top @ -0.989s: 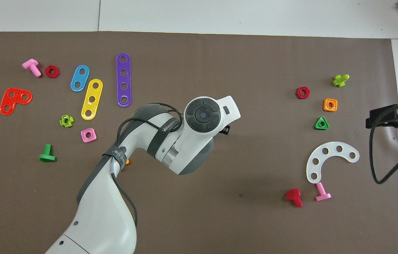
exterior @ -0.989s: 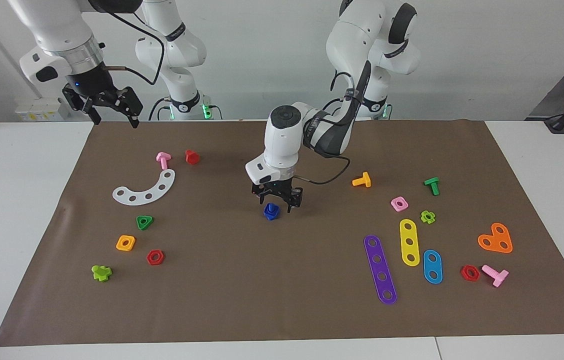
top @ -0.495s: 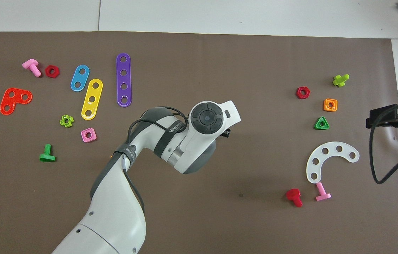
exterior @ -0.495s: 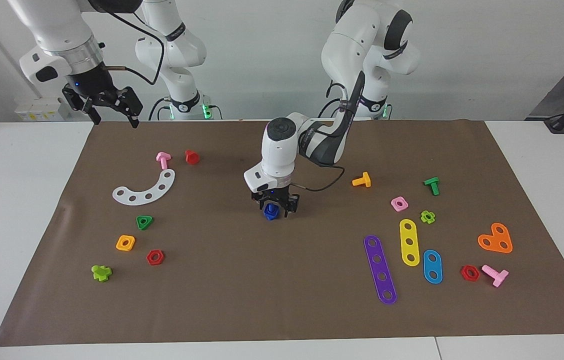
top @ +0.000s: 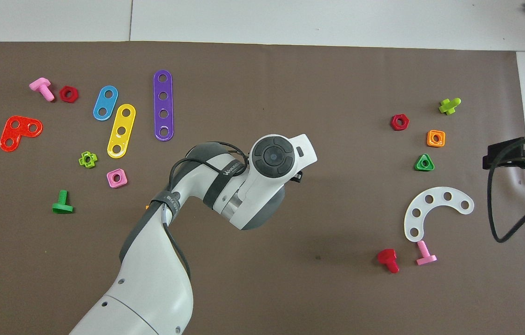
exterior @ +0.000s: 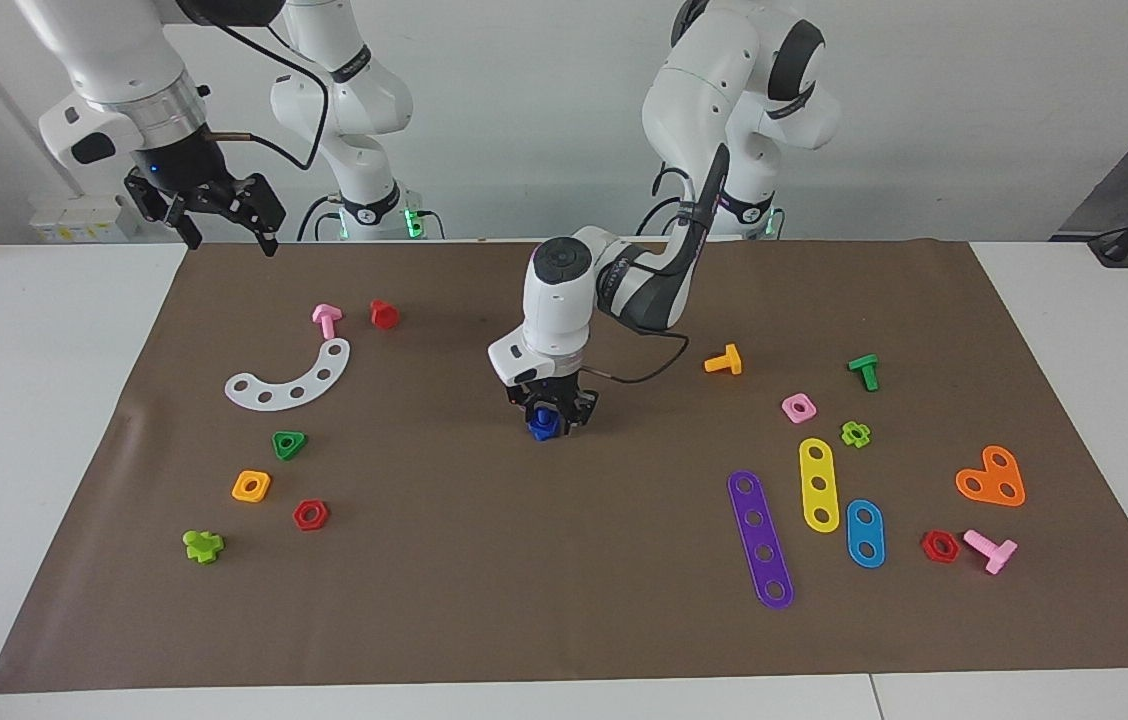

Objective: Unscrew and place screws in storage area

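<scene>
The left hand [exterior: 549,420] is low at the middle of the brown mat [exterior: 574,620], and its fingers are closing on the blue bolt [exterior: 541,423], which sits on the mat between them. In the overhead view the arm's wrist hides both the bolt and the fingers. The right hand [exterior: 219,215] waits in the air over the mat's edge at the right arm's end of the surface, with its fingers spread apart and nothing between them. Near it on the mat lie a white curved plate [exterior: 292,378], a pink bolt [exterior: 326,319] and a red bolt [exterior: 384,313]. An orange bolt [exterior: 724,360] lies toward the left arm's end.
</scene>
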Controlling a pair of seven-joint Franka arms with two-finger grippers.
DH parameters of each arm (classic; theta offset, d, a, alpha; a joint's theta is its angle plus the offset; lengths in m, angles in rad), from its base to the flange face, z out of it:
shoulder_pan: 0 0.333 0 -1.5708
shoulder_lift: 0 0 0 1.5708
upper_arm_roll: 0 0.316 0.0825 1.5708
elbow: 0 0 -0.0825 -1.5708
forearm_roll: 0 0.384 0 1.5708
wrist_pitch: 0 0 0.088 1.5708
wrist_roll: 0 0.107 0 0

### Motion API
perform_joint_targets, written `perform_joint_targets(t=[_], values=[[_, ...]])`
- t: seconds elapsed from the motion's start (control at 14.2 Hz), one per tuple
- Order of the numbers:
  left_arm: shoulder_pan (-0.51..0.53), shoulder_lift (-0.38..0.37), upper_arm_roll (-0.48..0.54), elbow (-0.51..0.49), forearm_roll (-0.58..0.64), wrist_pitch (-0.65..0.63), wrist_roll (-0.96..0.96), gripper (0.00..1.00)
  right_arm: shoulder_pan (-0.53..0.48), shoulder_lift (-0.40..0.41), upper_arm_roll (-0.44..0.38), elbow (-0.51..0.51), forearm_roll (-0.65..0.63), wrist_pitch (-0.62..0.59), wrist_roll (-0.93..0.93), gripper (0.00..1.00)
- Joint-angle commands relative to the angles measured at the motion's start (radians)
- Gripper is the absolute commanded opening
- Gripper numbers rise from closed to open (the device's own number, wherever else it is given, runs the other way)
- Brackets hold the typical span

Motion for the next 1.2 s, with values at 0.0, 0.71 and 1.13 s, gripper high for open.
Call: perform_joint_targets(t=[0.0,0.71,1.13], values=[[-0.026,-0.008,0.017,-0.006,0.001,-0.005,-0.017,0.28,-0.003,-0.01,0.001,-0.005,-0.004,-0.007,-0.014,1.0],[-0.026,-0.069,0.019,0.063,0.004,-0.194,-0.022,0.15,-0.003,-0.01,0.001,-0.005,-0.004,-0.005,-0.014,1.0],[-0.003,-0.161,0.029,0.022,0.01,-0.259,-0.01,0.14,-0.003,-0.013,0.001,-0.005,-0.004,-0.013,-0.013,1.0]])
